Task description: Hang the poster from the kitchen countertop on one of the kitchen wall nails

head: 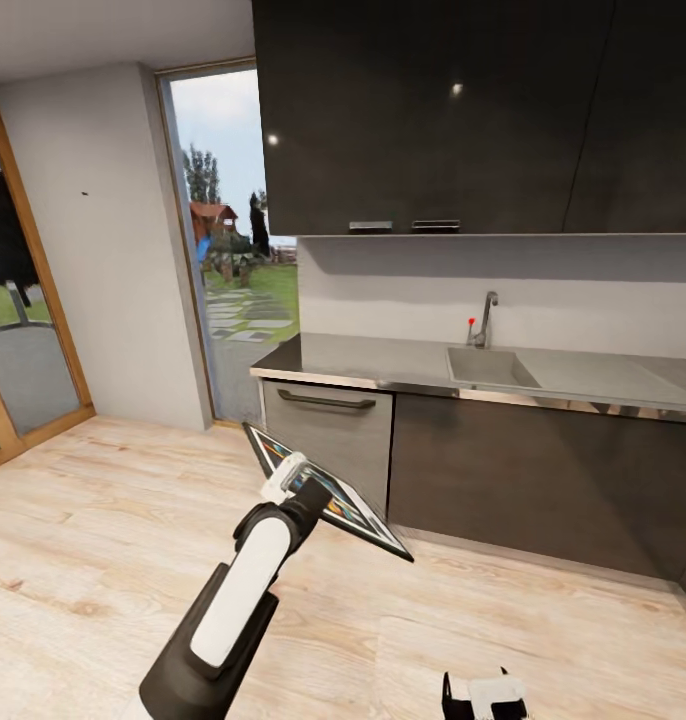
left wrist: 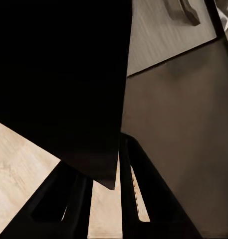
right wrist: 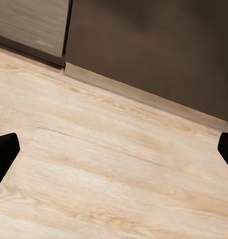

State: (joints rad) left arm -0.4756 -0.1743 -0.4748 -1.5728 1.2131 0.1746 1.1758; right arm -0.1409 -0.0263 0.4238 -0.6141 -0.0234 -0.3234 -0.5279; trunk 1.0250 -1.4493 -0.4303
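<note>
Above the wood floor, the left gripper (head: pixel 301 487) is clamping the poster (head: pixel 368 515); carrying it level toward the wall nail (head: pixel 84 193) is looking wise. Right gripper (head: pixel 486 697) is hanging wide.

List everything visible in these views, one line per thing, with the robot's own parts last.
poster: one, black-framed, colourful art, held tilted in front of the lower cabinets.
kitchen countertop: one, light grey, along the back wall.
sink: one, grey, set in the countertop.
tap: one, chrome, behind the sink.
upper cabinets: dark, above the countertop.
lower cabinets: dark grey-brown, under the countertop.
wall nail: one, dark dot, pale wall left of the glass door.
floor: light wood planks.
left pincer: one, shut on the poster.
right pincer: one, black and white, open, low over the floor.
</note>
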